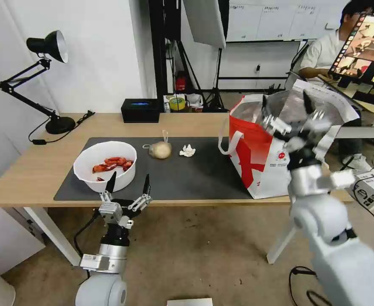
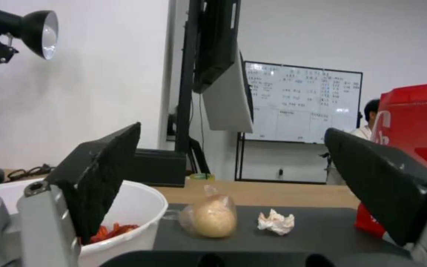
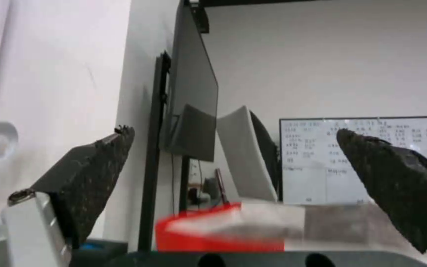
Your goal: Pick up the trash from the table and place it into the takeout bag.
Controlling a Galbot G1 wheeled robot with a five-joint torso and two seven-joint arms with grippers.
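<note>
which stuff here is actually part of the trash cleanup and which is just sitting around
Part of the job:
white bowl of crayfish shells
beige lump in a clear bag
crumpled tissue
takeout bag, with the open right gripper above it
open left gripper, near the bowl

Just lying about:
black desk lamp
small black box
tape roll

I am working in what looks like a lab or studio office: a written-on whiteboard [image 2: 302, 102] on the back wall, light stands with a softbox [image 1: 204, 19], cables on the concrete floor, and a person seated at a monitor [image 1: 363, 44].
</note>
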